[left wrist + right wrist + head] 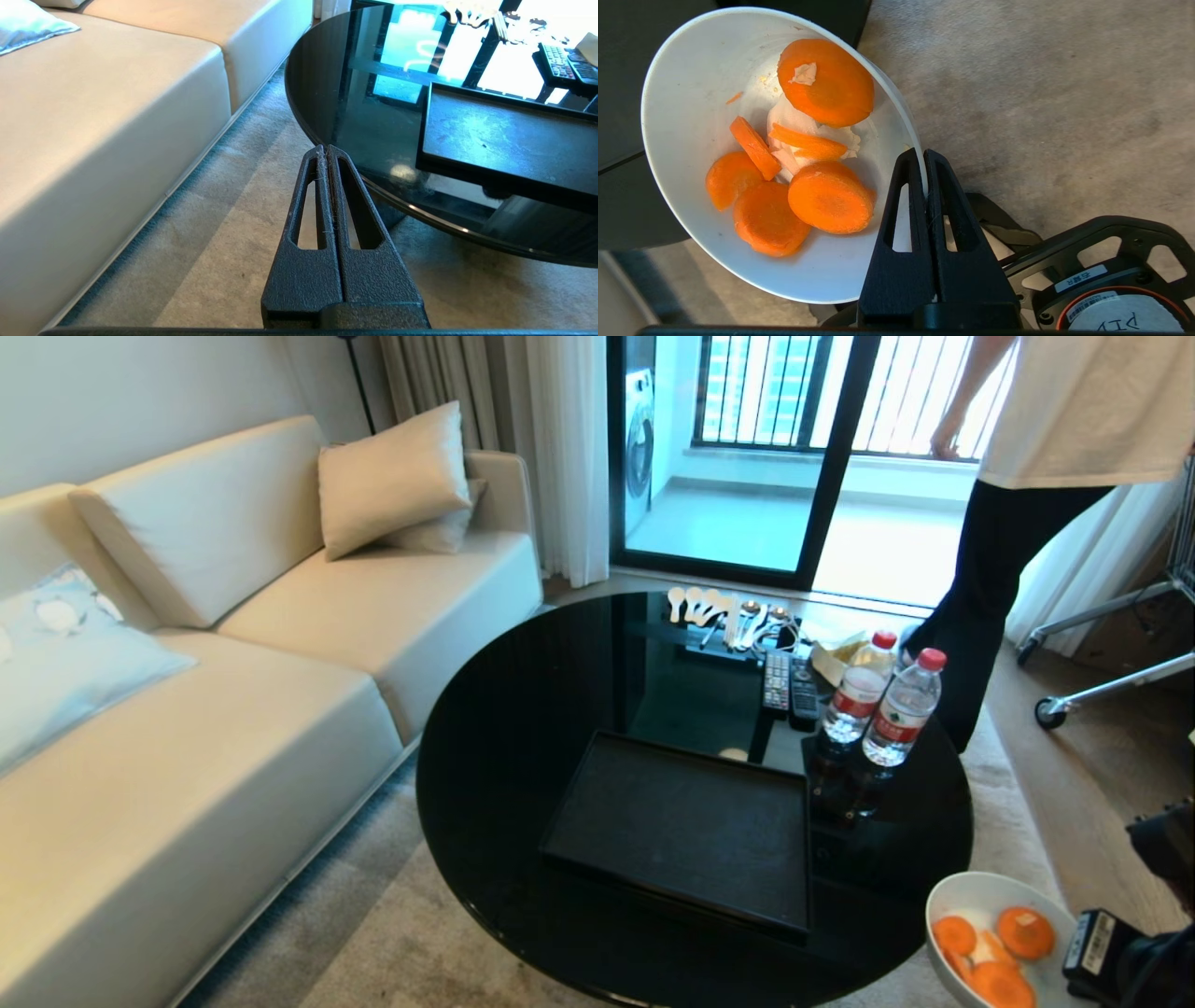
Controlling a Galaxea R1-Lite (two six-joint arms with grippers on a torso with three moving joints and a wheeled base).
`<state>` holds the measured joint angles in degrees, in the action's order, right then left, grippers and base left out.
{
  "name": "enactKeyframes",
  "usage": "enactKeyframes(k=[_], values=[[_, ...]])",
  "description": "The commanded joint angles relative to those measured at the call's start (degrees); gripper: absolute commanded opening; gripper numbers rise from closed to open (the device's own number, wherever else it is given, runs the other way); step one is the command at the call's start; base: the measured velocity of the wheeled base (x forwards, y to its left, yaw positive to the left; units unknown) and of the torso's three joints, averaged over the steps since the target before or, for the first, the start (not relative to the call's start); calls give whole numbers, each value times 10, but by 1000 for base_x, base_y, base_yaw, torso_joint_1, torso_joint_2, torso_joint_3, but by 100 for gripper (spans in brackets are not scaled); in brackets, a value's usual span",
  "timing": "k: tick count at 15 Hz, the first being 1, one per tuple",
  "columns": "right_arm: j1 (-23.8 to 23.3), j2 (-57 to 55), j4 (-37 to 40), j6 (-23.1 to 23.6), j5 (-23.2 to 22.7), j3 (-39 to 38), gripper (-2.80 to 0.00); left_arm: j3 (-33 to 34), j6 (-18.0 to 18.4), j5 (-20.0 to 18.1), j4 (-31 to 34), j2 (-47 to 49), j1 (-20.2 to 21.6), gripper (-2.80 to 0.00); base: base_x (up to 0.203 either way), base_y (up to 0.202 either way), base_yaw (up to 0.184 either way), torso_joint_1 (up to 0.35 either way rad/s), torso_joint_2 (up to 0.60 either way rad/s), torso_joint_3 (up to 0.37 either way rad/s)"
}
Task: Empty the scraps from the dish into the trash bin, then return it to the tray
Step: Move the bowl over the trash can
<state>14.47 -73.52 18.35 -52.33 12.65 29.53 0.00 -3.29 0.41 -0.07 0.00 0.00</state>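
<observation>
The dish (696,84), a small white bowl, hangs tilted over the carpet off the table's near right edge. My right gripper (923,151) is shut on its rim, one finger inside the wall and one outside. The scraps (822,135), several orange slices with pale bits, lie in its bottom. In the head view the dish (971,894) and scraps (1024,931) show at the lower right, past the tray. The black tray (686,826) sits bare on the round table. My left gripper (325,148) is shut on nothing, parked low over the carpet. The trash bin is out of view.
The round black glass table (523,728) carries two water bottles (901,709), remotes (789,681) and spoons (719,607) at its far side. A cream sofa (233,709) runs along the left. A person (1027,495) stands beyond the table at the right.
</observation>
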Motion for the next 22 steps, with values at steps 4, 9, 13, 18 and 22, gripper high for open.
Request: enactKeyframes(k=[4, 9, 13, 18, 22], values=[[0, 42, 1, -3, -11, -18, -280, 0, -1, 0, 0, 0, 0, -280, 0, 0, 0, 0, 0, 0], [0, 63, 1, -2, -11, -43, -280, 0, -1, 0, 0, 0, 0, -280, 0, 0, 0, 0, 0, 0], [0, 65, 1, -3, -11, -46, -280, 0, -1, 0, 0, 0, 0, -280, 0, 0, 0, 0, 0, 0], [0, 65, 1, -3, -14, -45, -280, 0, -1, 0, 0, 0, 0, -280, 0, 0, 0, 0, 0, 0], [1, 65, 1, -3, -14, -46, -280, 0, -1, 0, 0, 0, 0, -280, 0, 0, 0, 0, 0, 0]])
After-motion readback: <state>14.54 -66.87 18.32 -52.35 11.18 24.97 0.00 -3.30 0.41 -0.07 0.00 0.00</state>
